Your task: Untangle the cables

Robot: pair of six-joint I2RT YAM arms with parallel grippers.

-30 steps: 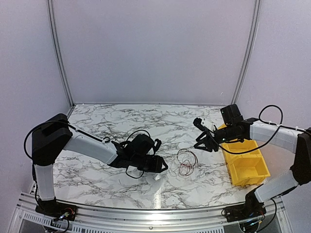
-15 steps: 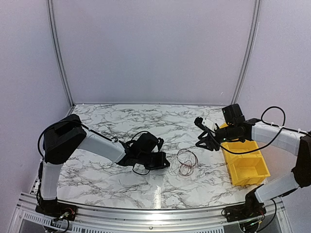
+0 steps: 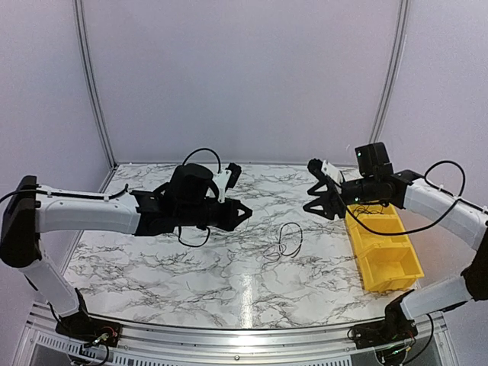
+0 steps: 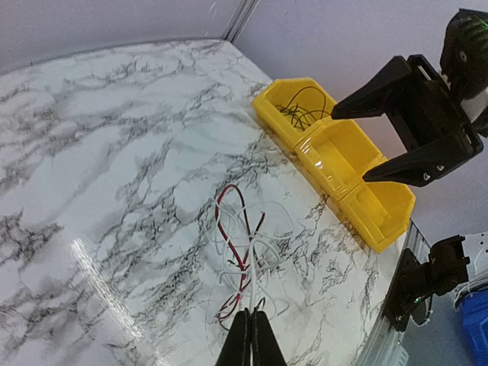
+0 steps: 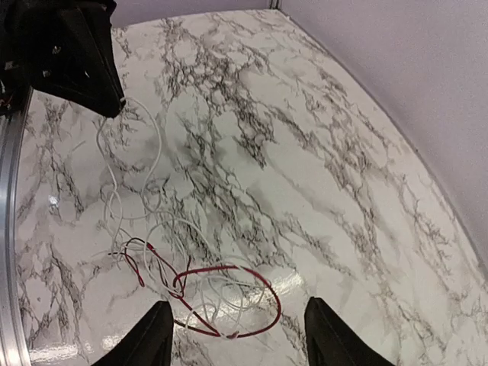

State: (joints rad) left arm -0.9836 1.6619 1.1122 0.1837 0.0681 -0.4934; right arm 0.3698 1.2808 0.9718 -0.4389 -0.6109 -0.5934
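Red and white cables (image 4: 244, 259) hang from the clamped left gripper (image 4: 250, 319).

From above, the cables (image 3: 284, 240) are too thin for me to separate by strand, the wrist views' bottom edges cut off all but the fingertips of my left hand (image 4: 249, 316) and right hand (image 5: 237, 303), and my right arm (image 3: 427, 202) hides part of the yellow bin (image 3: 389, 263).

top: high, rear | wrists: close, angled down | shared: cables (image 4: 242, 255)
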